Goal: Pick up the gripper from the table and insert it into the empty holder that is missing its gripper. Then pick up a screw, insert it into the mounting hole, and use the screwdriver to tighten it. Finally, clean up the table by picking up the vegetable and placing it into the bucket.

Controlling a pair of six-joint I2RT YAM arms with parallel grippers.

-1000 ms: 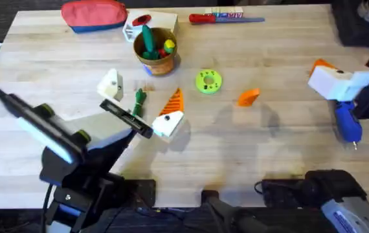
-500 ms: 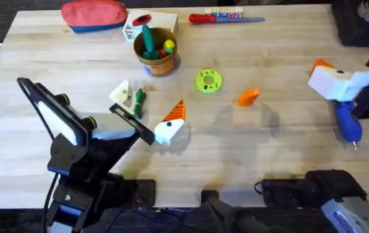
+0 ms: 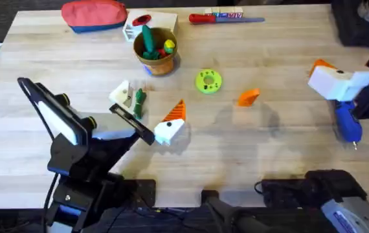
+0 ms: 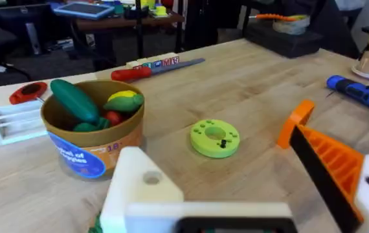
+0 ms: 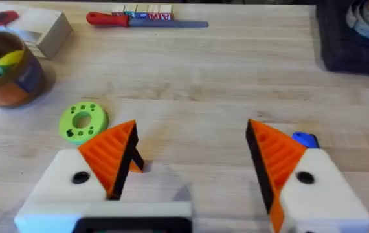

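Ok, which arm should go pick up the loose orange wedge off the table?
Right. Its end effector is open with both orange pads, and the orange wedge lies on its half of the table. The left end effector has one bare white holder, so it would likely grip poorly.

Left gripper (image 3: 147, 111) low over table (image 3: 268, 162), jaws spread.
Veg (image 3: 138, 99) sits just beside white holder (image 3: 122, 94); loose orange gripper (image 3: 248, 97) well apart, past green disc (image 3: 208, 81). Bucket (image 3: 155, 50) behind.
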